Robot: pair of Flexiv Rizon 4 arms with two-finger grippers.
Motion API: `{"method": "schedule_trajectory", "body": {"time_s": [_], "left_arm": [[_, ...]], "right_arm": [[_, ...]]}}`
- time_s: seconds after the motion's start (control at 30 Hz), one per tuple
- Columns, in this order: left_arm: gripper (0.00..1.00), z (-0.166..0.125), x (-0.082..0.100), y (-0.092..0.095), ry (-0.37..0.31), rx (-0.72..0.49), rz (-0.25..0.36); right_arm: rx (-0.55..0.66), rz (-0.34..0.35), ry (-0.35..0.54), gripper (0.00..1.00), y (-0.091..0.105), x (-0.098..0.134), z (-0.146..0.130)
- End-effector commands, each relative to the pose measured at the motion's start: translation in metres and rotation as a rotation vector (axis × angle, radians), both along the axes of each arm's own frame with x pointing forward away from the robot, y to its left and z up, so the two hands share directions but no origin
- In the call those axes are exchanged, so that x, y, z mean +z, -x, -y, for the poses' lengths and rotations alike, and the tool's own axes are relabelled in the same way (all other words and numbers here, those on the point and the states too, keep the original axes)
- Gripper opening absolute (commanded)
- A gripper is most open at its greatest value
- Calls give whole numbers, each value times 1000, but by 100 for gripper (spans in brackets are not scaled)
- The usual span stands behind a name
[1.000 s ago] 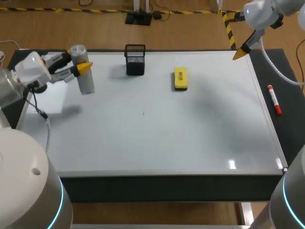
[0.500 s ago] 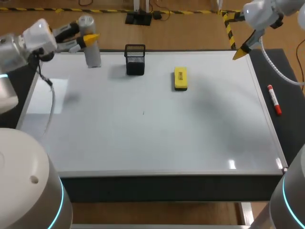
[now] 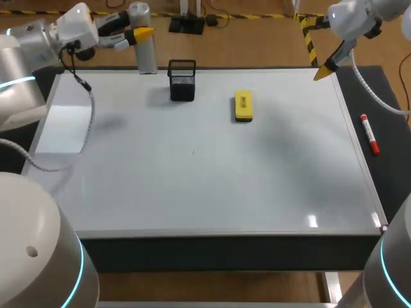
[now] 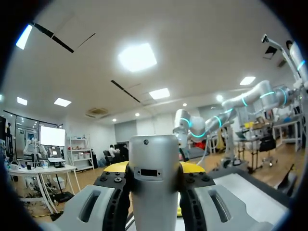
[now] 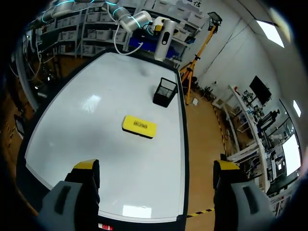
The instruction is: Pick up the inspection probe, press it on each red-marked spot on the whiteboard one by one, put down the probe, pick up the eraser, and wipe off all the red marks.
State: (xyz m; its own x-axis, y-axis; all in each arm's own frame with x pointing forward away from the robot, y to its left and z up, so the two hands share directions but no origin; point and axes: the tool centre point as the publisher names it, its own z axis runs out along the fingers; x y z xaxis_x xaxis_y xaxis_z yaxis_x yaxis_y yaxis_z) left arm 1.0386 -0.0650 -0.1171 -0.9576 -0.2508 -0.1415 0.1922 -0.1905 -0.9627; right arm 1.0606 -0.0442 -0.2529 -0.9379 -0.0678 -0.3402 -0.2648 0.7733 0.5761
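Note:
The inspection probe [image 3: 147, 59], a grey cylinder, hangs upright above the whiteboard's back left edge, just left of the black mesh holder [image 3: 182, 80]. My left gripper [image 3: 139, 33] is shut on its upper part; in the left wrist view the probe [image 4: 154, 192] fills the gap between the fingers. The yellow eraser [image 3: 243, 105] lies flat on the whiteboard [image 3: 192, 186], right of the holder. My right gripper [image 3: 325, 68] hangs open and empty over the back right corner; from its wrist view the eraser [image 5: 139, 126] lies ahead of the right gripper [image 5: 156, 168]. I see no red marks on the board.
A red marker [image 3: 369, 134] lies on the dark strip beyond the board's right edge. A tiny dark speck [image 3: 192, 152] sits near the board's middle. The holder [image 5: 164, 92] stands close to the board's back edge.
My left arm has lifted the probe from over the board's left side and carried it back and to the right, up to the holder. The right arm has not moved.

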Motion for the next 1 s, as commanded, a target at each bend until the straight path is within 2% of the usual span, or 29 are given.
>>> {"method": "schedule_trajectory", "body": {"time_s": [0.03, 0.2, 0.47, 1.0], "left_arm": [[0, 14, -1, -17, -6, -89, 10], [0, 30, -1, -25, 2, -130, 14], [0, 46, -11, -46, -8, -198, 8], [0, 64, -31, -64, 17, -286, -18]], "right_arm": [[1, -1, 4, 100, 0, 0, 0], [1, -1, 4, 100, 0, 0, 0], [1, -1, 4, 100, 0, 0, 0], [1, -1, 4, 100, 0, 0, 0]]}}
